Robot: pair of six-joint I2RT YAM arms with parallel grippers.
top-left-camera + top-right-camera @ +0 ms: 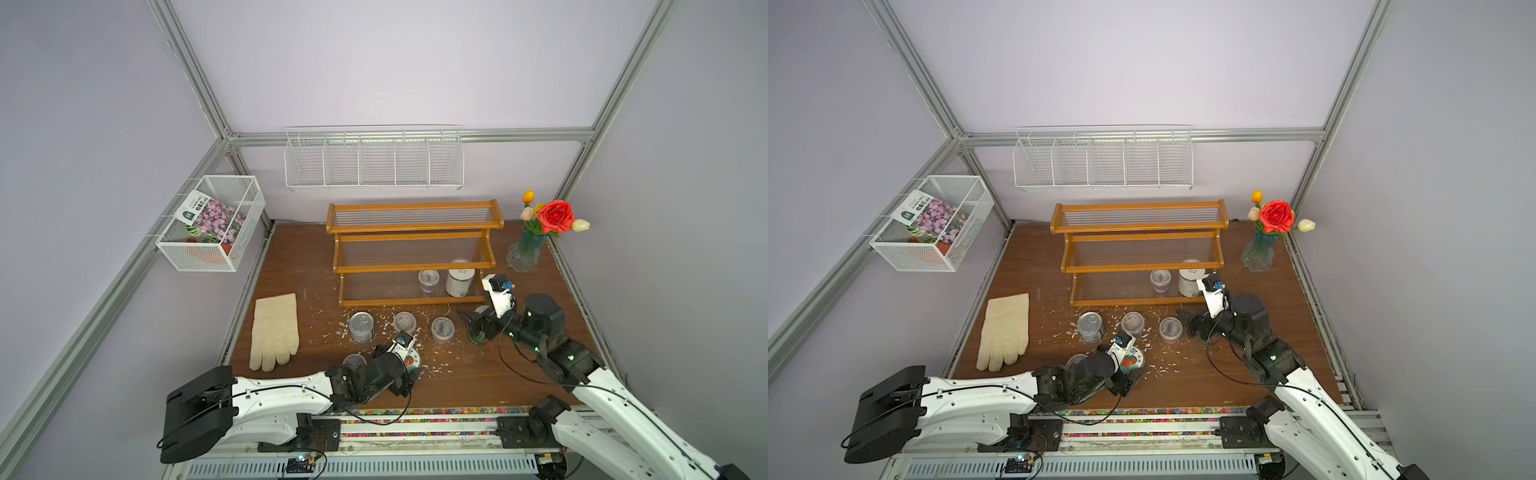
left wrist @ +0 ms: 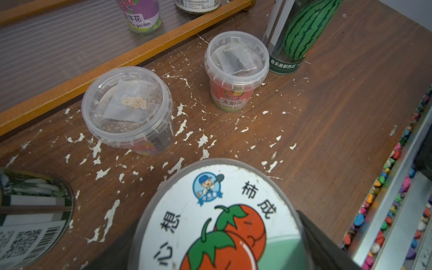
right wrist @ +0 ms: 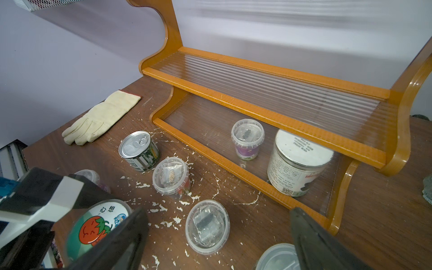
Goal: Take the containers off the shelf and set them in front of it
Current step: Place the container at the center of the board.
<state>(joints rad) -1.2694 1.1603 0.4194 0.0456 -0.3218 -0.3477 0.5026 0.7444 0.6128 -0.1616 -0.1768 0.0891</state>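
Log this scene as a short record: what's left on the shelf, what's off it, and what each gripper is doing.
On shelf, bottom tier: purple-label cup, white-label tin
Off shelf, in front: green-striped tin, three clear cups, watermelon tin, tomato-lidded tub
Left gripper: closed on tomato-lidded tub
Right gripper: open, over watermelon tin
Other items: glove, flower vase

Watermelon tin [image 2: 301,37], top beyond edge

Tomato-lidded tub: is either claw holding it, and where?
Left gripper seems to grip the tomato-lidded tub by its sides; right gripper stands open, holding nothing.
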